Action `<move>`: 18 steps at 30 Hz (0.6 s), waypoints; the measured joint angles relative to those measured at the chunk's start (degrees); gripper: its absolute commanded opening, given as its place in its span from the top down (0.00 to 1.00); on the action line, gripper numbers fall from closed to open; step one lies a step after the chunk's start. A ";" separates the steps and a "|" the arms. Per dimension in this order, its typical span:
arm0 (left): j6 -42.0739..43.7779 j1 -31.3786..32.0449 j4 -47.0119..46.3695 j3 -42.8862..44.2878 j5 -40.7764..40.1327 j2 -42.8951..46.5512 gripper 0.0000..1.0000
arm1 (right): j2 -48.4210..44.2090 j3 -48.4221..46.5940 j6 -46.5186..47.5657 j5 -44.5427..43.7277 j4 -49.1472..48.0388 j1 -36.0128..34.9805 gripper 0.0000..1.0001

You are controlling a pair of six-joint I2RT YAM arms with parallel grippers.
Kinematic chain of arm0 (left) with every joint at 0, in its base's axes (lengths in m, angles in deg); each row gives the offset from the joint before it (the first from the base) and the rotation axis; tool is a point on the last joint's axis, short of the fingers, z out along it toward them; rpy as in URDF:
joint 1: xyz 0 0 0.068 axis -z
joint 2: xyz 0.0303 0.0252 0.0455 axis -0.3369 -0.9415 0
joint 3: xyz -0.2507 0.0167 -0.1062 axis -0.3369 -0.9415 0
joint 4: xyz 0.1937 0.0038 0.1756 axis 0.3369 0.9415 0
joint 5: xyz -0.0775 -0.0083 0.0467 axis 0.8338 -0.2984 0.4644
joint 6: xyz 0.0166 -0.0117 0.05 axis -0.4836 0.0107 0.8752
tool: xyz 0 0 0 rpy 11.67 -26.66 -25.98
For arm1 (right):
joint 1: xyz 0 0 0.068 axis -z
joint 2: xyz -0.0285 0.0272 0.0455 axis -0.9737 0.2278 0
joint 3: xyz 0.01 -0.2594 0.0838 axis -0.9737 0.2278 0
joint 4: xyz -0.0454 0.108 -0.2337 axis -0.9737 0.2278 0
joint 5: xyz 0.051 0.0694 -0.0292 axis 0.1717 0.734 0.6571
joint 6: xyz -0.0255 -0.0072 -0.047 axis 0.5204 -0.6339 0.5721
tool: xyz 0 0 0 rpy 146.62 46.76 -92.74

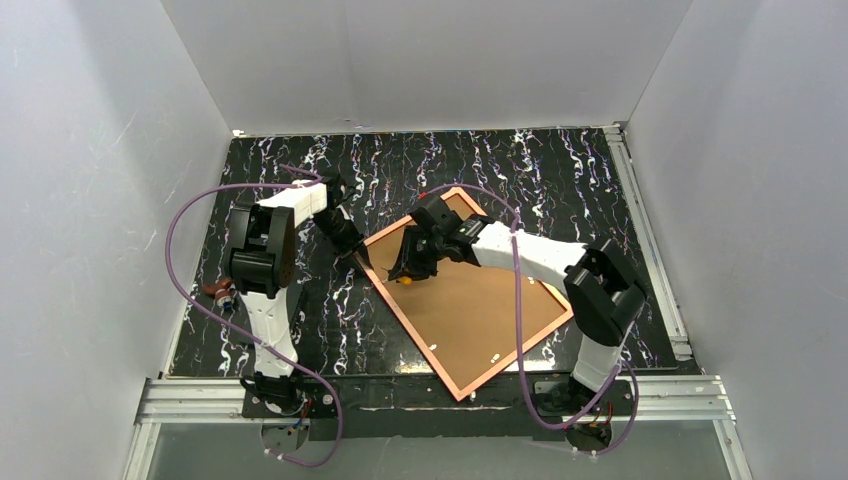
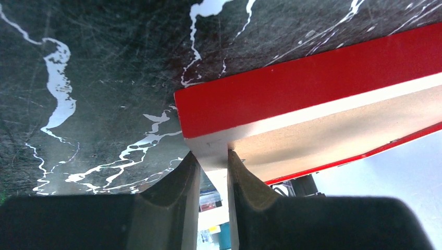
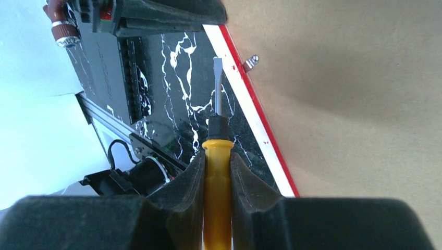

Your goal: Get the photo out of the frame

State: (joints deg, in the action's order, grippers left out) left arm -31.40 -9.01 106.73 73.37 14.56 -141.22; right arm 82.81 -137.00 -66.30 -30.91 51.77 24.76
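The frame [image 1: 463,393] lies face down and askew on the black marbled table, its orange-pink rim up. The photo [image 1: 480,310] shows only its brown board back inside it; the print side is hidden. My left gripper [image 1: 357,257] is shut on the frame's left corner, and the left wrist view shows the jaws [image 2: 209,156] pinching the red frame [image 2: 312,83] beside the board [image 2: 339,125]. My right gripper [image 1: 410,272] hovers over the board's left part, shut [image 3: 217,156] on a yellow-handled screwdriver [image 3: 217,172]. Its blade points along the frame's rim [image 3: 255,120], close to a small metal tab [image 3: 251,62] on the board [image 3: 354,104].
A small red-brown object [image 1: 218,292] sits at the table's left edge by the left arm. Aluminium rails run along the near edge [image 1: 440,395] and the right side [image 1: 650,250]. White walls close in the table on three sides.
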 measured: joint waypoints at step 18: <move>-0.04 0.00 0.09 0.00 0.00 0.00 1.00 | 1.07 3.93 -3.15 5.22 -3.74 -0.02 0.99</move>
State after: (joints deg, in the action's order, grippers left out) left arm -31.44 -9.01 106.81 73.37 14.56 -141.22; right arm 83.88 -133.06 -69.45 -25.69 48.04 24.74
